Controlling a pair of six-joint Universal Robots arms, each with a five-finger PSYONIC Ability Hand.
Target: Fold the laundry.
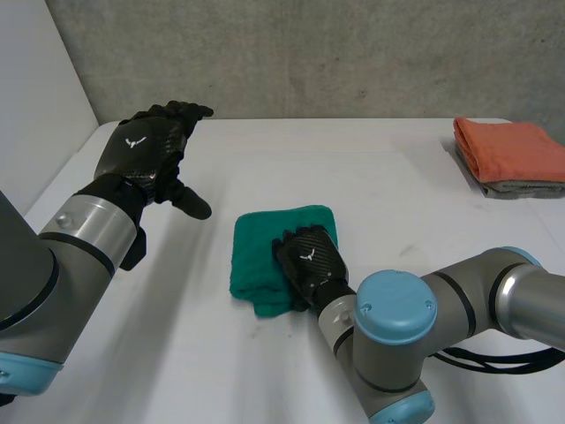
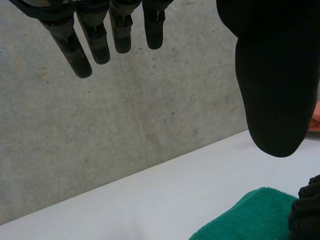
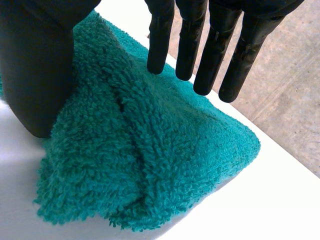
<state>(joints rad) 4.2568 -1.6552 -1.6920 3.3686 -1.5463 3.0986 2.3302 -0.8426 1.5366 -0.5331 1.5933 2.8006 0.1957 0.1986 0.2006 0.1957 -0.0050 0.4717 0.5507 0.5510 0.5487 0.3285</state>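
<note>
White table [image 1: 177, 353] runs back to a concrete wall [image 1: 309, 53]. Right hand [image 1: 309, 261] lies on the near right part of the folded green towel [image 1: 260, 252], fingers straight and thumb against its side, apparently flattening the fold. Left hand [image 1: 146, 150] hovers well clear to the side, fingers spread, holding nothing. Folded orange towel [image 1: 512, 146] sits on a grey one [image 1: 521, 188] at the far right, well apart, likely finished pieces.

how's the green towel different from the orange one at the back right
The green towel lies in the middle of the table; the orange towel sits at the far right edge on a grey cloth. The green towel has the right hand on it and looks lumpy; the orange towel is untouched and flat. Both are folded.
</note>
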